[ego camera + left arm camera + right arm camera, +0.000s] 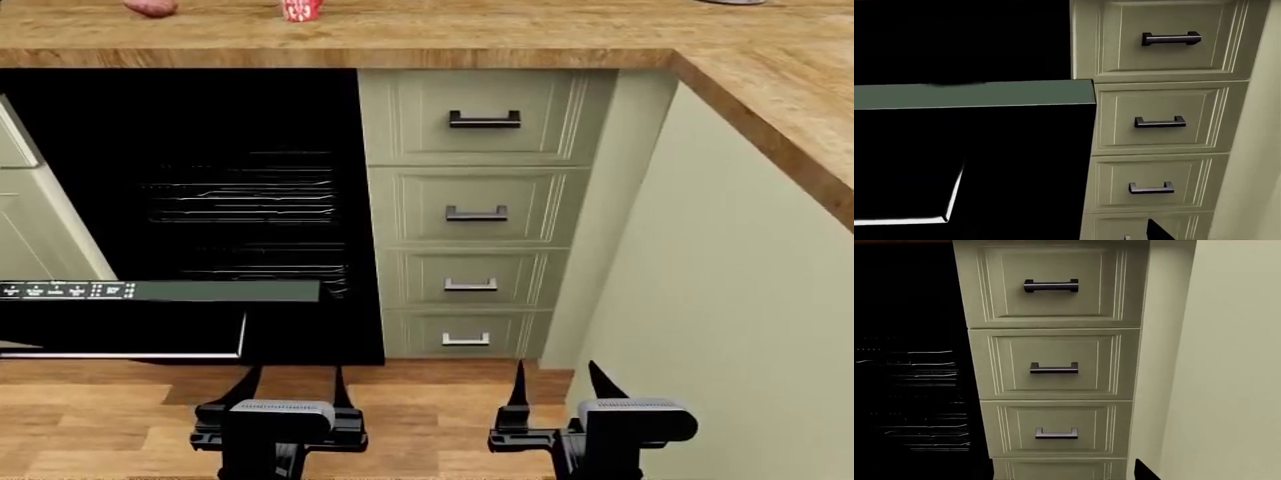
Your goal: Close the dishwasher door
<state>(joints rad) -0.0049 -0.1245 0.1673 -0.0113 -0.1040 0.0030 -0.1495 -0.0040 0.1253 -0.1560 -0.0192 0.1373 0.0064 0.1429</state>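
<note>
I see the door (pixel 147 320) hanging open at left, its grey edge (pixel 160 291) toward me. Left fingers (pixel 296 385) and right fingers (pixel 554 385) spread apart, near floor (pixel 107 420) open. Drawers (pixel 474 210) flank its right.

The dishwasher door (pixel 974 165) hangs open, its grey top strip (pixel 974 95) facing up, just beside a stack of green drawers (pixel 1161 117) with dark handles.

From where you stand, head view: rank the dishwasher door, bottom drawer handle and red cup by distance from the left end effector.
1. Dishwasher door, open, just ahead of the left end effector.
2. Bottom drawer handle, ahead to its right.
3. Red cup, up on the counter.
</note>
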